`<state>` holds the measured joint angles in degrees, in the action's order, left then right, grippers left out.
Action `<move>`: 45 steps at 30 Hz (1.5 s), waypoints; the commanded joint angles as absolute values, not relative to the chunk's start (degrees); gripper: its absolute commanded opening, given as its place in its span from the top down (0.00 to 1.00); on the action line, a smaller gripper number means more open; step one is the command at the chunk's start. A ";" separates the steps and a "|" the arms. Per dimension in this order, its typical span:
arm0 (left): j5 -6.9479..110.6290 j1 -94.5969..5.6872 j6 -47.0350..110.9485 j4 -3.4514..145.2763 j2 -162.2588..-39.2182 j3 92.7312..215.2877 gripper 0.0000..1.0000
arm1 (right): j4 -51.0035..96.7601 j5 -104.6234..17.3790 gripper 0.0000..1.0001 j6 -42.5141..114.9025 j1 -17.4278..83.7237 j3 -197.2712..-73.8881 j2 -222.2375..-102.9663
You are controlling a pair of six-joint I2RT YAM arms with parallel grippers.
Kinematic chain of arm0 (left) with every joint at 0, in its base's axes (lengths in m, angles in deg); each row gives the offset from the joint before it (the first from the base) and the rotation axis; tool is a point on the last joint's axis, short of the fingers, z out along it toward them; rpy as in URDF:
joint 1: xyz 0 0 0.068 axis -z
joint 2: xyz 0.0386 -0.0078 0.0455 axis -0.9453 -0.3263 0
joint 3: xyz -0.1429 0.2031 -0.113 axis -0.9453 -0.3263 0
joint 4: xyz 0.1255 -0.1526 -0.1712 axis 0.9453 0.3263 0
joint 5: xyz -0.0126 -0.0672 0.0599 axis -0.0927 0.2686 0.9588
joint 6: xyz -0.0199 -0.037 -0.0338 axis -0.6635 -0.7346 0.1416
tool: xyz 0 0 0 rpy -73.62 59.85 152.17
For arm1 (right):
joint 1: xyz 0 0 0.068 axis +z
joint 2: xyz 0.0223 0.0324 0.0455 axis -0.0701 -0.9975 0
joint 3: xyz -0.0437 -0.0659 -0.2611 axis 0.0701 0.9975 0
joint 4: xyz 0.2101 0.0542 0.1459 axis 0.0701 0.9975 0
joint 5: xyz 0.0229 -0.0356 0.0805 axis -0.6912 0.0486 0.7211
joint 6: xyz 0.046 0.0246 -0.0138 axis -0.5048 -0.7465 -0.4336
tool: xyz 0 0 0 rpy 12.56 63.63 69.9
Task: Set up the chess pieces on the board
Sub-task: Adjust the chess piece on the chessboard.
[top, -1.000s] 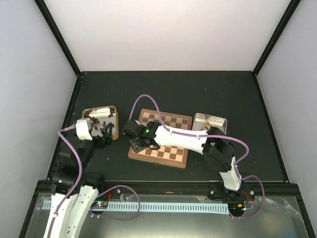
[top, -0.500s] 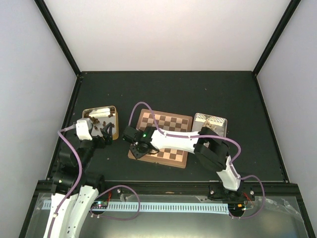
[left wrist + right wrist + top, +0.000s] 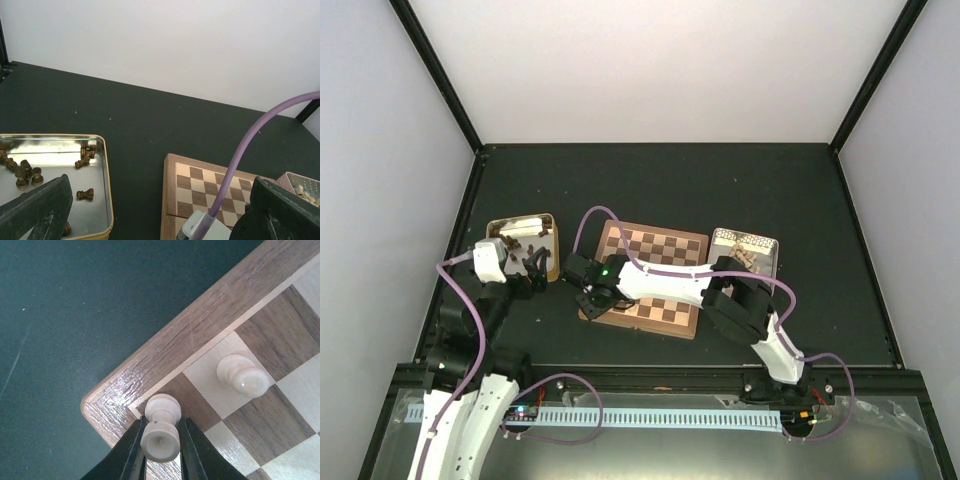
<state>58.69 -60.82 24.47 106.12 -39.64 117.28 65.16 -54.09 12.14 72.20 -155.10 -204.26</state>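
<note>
Right fingers (image 3: 129,452) narrow, pinching pale chess piece (image 3: 160,435) at corner square of board (image 3: 165,355); second pale piece (image 3: 242,376) just right. Left fingers (image 3: 37,210) wide, empty.

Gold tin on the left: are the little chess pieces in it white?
No, the chess pieces lying in the tin are all dark brown.

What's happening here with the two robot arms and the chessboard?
The right arm's tool grips a pale beige wooden chess piece standing on the dark corner square of the square wooden chessboard, next to a second pale piece on the neighbouring light square. The left arm's tool hangs open near the gold-rimmed metal tin holding dark brown wooden pieces.
</note>
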 commanded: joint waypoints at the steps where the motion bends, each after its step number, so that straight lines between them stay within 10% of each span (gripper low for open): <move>1: 59.75 -61.24 24.44 106.68 -39.39 117.70 0.01 | 66.53 -55.64 0.77 12.51 72.50 -156.00 -204.24; 18: 59.77 -61.28 24.45 106.61 -39.53 117.70 0.01 | 67.19 -59.54 0.61 13.12 72.45 -161.42 -206.98; 45: 59.95 -61.29 24.49 106.67 -39.39 117.70 0.01 | 65.08 -56.84 0.81 12.82 72.56 -156.54 -205.78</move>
<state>59.04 -60.82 24.47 106.12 -39.64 117.28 65.05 -59.27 12.90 72.20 -157.77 -206.49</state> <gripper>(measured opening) 0.988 0.191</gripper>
